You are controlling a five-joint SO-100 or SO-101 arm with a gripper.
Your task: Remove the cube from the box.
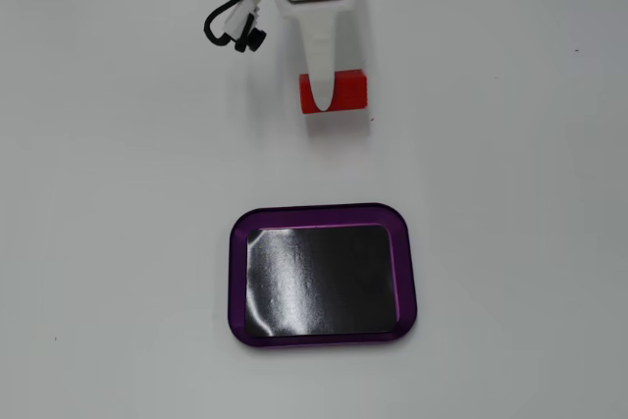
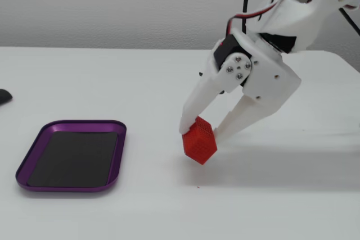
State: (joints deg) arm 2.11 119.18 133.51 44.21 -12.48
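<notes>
Now outside the box [image 2: 115,155], well apart: gripper [image 2: 201,133] w/ fingers clamped on tilted red cube [image 2: 199,140], low over table [image 2: 140,82].

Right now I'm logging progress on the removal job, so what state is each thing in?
Small bright red textured block: out of the tray, tilted, held between the gripper's fingers, at or just above the table.
Shallow purple-rimmed tray with black bottom: empty, flat on the table.
White two-finger gripper: shut on the block.
</notes>
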